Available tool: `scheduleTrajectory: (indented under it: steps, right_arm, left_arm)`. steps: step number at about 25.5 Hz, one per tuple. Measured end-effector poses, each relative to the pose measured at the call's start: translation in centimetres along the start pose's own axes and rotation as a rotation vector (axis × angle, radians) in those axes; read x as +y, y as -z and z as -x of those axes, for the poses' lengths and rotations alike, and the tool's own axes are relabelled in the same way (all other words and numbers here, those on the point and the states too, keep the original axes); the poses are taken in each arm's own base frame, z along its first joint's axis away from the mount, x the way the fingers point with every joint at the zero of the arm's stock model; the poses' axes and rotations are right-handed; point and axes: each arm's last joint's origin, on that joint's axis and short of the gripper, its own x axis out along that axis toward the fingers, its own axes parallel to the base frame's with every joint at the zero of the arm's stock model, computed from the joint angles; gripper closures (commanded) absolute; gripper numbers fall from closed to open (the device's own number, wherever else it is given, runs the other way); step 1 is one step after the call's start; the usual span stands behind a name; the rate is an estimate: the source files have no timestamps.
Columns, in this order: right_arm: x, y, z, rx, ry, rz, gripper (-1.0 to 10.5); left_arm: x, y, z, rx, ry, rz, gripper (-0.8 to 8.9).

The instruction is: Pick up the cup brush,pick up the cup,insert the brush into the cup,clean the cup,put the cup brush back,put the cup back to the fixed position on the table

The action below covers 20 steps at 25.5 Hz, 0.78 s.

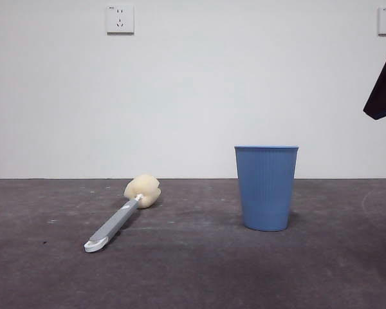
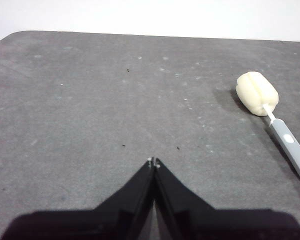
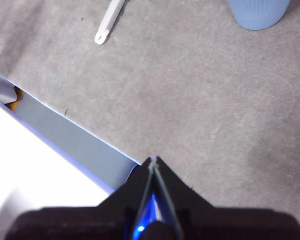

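Cup brush (image 1: 119, 219) is lying flat on the table (image 1: 193, 270), sponge head pointing toward the back wall and white looped tip toward the camera, well apart from the blue cup (image 1: 266, 187), which is standing upright to its right. Left gripper (image 2: 154, 162) is hovering over bare table with jaws pressed together, gripping nothing, brush off to one side. Right gripper (image 3: 153, 160) is also closed and empty, hanging above the table near its edge, brush tip and cup base far off
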Motion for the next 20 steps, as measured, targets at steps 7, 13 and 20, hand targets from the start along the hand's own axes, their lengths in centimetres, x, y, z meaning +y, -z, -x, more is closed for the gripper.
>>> scheduleTrajectory:
  steps: [7,13,20]
  right_arm:
    - [-0.5,-1.4,1.7,-0.258,0.156,0.157,9.5]
    - [-3.8,-0.2,5.8,-0.656,0.443,0.129,9.5]
    - [-7.1,6.0,2.1,-0.821,0.585,0.076,9.5]
  left_arm:
    - [0.0,0.0,0.0,0.0,0.0,0.0,8.17]
    - [0.0,0.0,0.0,0.0,0.0,0.0,8.17]
    - [0.0,0.0,0.0,0.0,0.0,0.0,8.16]
